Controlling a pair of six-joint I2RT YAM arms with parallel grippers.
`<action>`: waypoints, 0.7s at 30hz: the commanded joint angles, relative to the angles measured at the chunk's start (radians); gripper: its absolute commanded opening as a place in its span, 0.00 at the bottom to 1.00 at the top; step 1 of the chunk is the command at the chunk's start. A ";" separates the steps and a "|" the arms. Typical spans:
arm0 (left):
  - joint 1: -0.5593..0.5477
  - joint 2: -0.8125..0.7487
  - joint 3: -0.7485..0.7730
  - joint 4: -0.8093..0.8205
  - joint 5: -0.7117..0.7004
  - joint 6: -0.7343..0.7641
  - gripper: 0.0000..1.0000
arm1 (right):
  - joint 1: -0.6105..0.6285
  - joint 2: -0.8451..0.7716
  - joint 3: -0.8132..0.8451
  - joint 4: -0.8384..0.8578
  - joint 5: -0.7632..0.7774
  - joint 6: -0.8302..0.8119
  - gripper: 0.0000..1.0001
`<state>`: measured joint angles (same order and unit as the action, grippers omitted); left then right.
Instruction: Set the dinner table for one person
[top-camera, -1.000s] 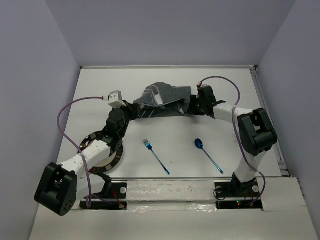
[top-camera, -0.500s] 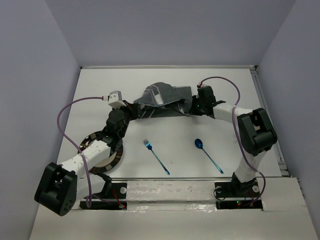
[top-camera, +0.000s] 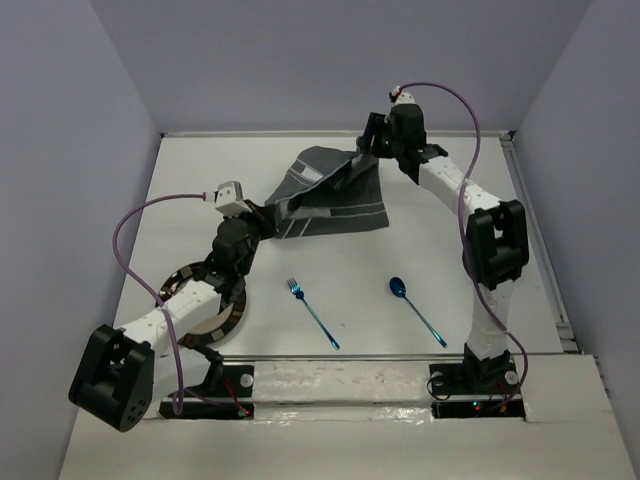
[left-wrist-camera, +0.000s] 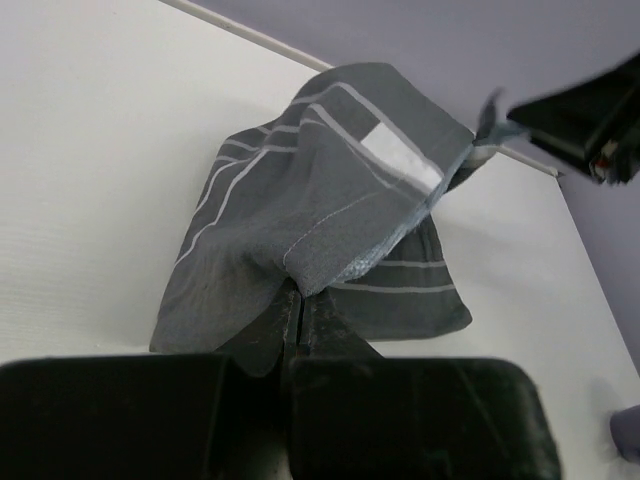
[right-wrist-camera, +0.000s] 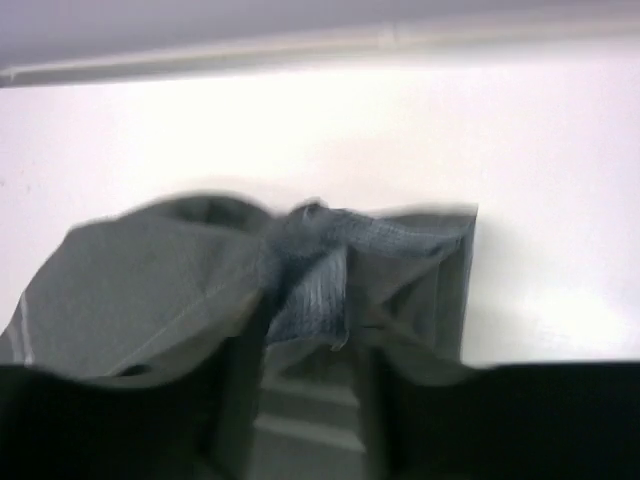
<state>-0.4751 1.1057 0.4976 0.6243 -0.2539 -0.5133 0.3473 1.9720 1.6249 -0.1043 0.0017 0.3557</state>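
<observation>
- White worktop (top-camera: 470, 280), one, lies under everything.
- One grey placemat (top-camera: 335, 200) near its far edge; left pincer (top-camera: 273, 212) clamps it, right pincer (top-camera: 362, 156) is open.
- One fork (top-camera: 312, 313), one spoon (top-camera: 417, 311), one plate (top-camera: 226, 322) toward the near edge.

Bare table (top-camera: 360, 262) between fork (top-camera: 314, 316) and spoon (top-camera: 421, 315)

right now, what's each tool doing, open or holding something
Left tool: closed, pinching the near edge of the dark grey striped cloth placemat.
Right tool: open at a raised far corner of the same placemat.
</observation>
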 joint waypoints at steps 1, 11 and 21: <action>0.013 -0.027 -0.010 0.064 -0.054 0.013 0.00 | -0.021 0.165 0.358 -0.233 0.006 -0.066 0.88; 0.035 -0.015 -0.024 0.077 -0.051 0.015 0.00 | -0.021 -0.146 -0.323 -0.015 0.116 0.000 0.54; 0.036 -0.021 -0.031 0.086 -0.016 0.004 0.00 | -0.021 -0.127 -0.481 0.087 0.064 0.066 0.55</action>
<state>-0.4431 1.1057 0.4770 0.6334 -0.2638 -0.5137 0.3271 1.8515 1.1393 -0.1307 0.0959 0.3862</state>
